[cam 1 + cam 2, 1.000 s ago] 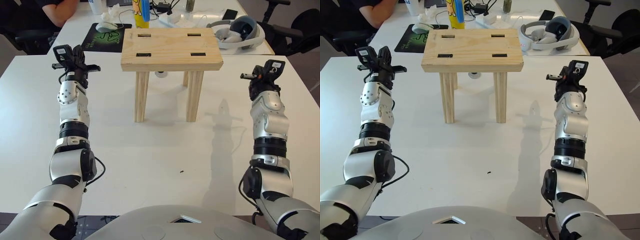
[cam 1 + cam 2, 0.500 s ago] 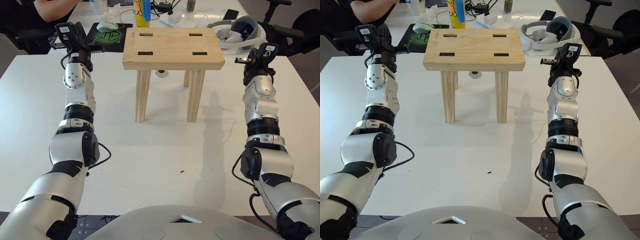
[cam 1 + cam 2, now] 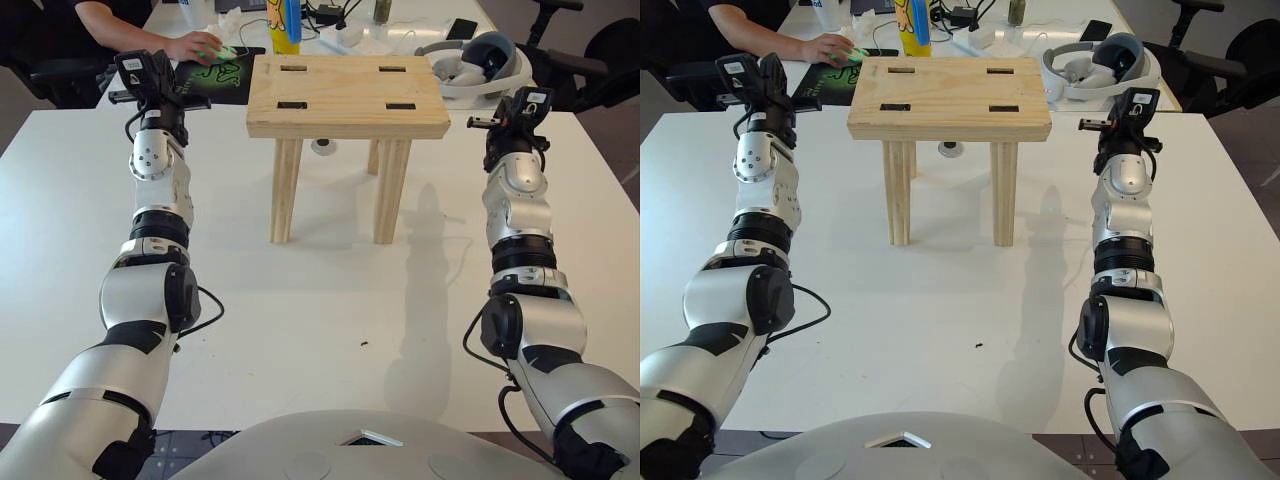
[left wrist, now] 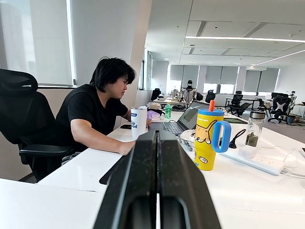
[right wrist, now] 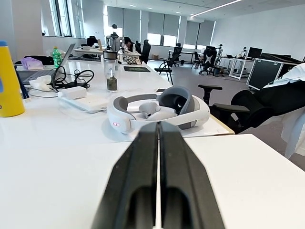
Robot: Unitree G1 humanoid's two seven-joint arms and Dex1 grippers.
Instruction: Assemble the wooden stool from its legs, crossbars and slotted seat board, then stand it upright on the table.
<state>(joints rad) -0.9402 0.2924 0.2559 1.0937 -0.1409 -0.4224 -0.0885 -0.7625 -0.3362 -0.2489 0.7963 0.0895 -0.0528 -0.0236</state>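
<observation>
The wooden stool point(image 3: 346, 95) stands upright on the white table point(image 3: 300, 300), its slotted seat board on top and its legs point(image 3: 284, 190) down on the surface. My left gripper point(image 3: 150, 82) is held up to the left of the seat, apart from it. The left wrist view has its fingers point(image 4: 143, 191) pressed together with nothing between them. My right gripper point(image 3: 518, 108) is up to the right of the seat, also clear of the stool. Its fingers point(image 5: 143, 181) are shut and empty in the right wrist view.
On the desk behind are a white VR headset, a yellow mug point(image 4: 209, 138), a power strip with cables point(image 3: 340, 35) and a black mouse pad point(image 3: 205, 80). A person's hand point(image 3: 198, 45) rests on the mouse there. Open table surface lies in front of the stool.
Both arms have stretched farther out and up beside the stool's seat, then held still. A person's hand has come onto the mouse on the desk behind.
</observation>
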